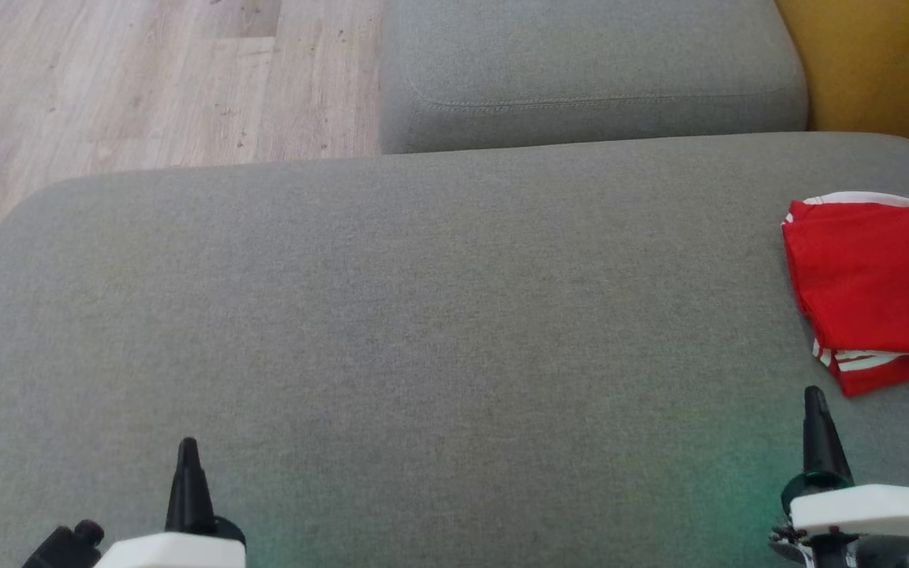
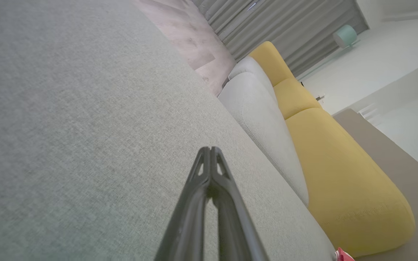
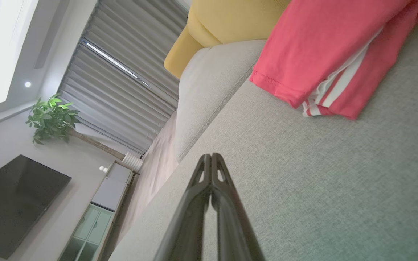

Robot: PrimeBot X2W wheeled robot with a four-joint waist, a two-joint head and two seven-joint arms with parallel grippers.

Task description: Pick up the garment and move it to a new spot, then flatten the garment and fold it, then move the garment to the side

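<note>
A wide grey seat of woven fabric (image 1: 423, 315) is seen across most of the head view, and its surface lies smooth and flat. Behind it, a second grey cushion with a stitched seam (image 1: 581, 71) is placed against its far edge. A mustard-yellow upholstered cushion (image 1: 880, 63) is seen beside this one, at the upper right. On the left, a floor of pale wooden planks (image 1: 107, 95) is visible.

The red garment with white stripes (image 1: 877, 284) is laid folded on the grey seat at the right side, and it is partly cut by the picture's edge. It is found just ahead of the right gripper (image 1: 815, 394) and a little to its right. The two are near, but they are not touching.

The left gripper (image 1: 188, 450) is held above the bare fabric at the lower left, well apart from the garment. In both wrist views the two dark fingers are seen pressed together to the tip. Nothing is held between them.

From the right wrist view the room is shown: grey pleated curtains (image 3: 122, 90), a green leafy plant (image 3: 51, 117), a dark flat television screen (image 3: 16, 203) on a light wall, and a low pale cabinet with glass doors (image 3: 93, 224). In the left wrist view a round mint-coloured lamp (image 2: 345, 35) is seen near the curtains.
</note>
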